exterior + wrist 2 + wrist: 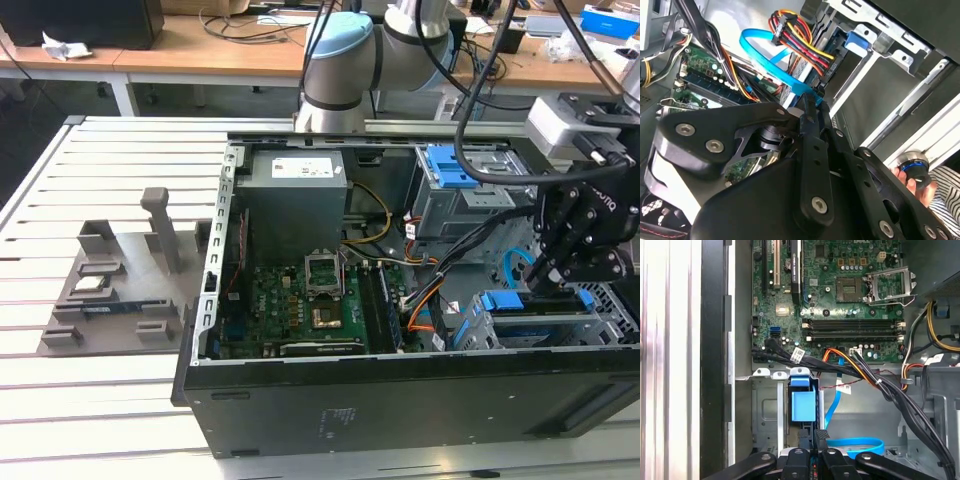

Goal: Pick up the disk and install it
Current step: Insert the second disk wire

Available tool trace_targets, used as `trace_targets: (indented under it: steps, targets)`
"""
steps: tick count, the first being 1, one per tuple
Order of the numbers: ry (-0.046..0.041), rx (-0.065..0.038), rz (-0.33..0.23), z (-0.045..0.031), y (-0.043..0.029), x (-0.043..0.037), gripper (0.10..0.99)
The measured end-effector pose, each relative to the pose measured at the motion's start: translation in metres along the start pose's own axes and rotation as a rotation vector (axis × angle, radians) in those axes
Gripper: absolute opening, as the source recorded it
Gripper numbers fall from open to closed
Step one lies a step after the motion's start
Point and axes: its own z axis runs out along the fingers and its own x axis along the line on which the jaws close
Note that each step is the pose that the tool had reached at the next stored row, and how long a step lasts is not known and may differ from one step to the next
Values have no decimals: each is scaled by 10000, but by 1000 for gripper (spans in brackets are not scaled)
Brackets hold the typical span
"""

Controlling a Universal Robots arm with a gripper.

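Here, the gripper (562,272) stands over the drive cage (540,325) at the exterior view's right of the open computer case (400,400), its fingers (817,440) drawn nearly together on the upper edge of the disk (803,405), whose blue carrier frame sits upright in the cage, beside the motherboard (840,305).

My arm (345,60) is silver tube with pale blue joint caps, and black cables (480,90) loop along it. My gripper (560,262) is matte black, its linked fingers (812,165) pinned with silver screws.
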Motion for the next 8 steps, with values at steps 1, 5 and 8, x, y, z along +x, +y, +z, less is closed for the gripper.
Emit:
trace_targets:
  steps: [1,5,8]
  targets:
    - [0,0,1,8,0,-2,161]
    - [-2,0,-7,40,-7,-19,161]
    - [-1,0,-19,53,-14,-40,161]
